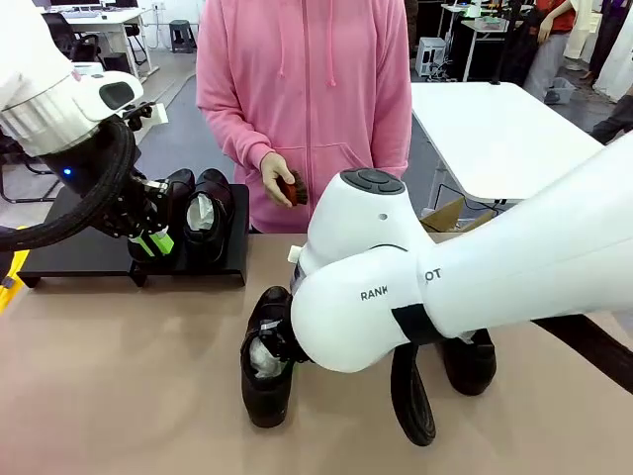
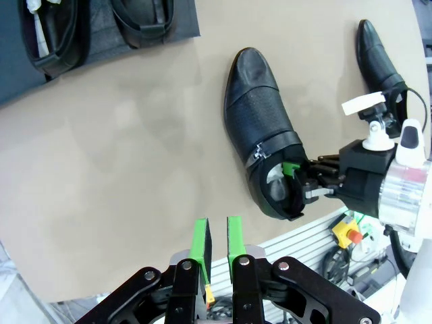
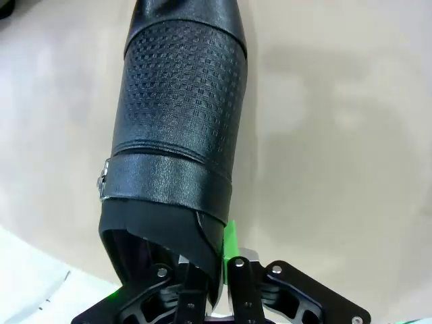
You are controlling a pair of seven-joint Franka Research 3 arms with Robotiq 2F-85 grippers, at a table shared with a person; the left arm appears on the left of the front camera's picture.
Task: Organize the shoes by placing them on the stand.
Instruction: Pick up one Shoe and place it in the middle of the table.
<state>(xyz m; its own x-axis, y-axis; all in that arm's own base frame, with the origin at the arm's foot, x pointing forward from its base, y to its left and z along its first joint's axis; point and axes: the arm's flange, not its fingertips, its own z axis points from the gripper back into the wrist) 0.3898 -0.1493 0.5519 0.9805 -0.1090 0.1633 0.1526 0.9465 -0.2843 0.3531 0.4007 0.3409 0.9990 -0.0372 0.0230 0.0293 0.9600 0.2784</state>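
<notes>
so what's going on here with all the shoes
Two robot arms are putting black shoes onto a low black stand. Two shoes already sit at its right end. The left gripper hovers just in front of them, nearly closed and empty. The right gripper is clamped on the heel collar of a third shoe on the table, and the fourth shoe lies beside it. A person across the table holds a small brown brush.

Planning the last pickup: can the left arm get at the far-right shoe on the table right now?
Probably not: the right arm and the gripped shoe lie between the left gripper, up near the stand, and that far-right shoe.
</notes>
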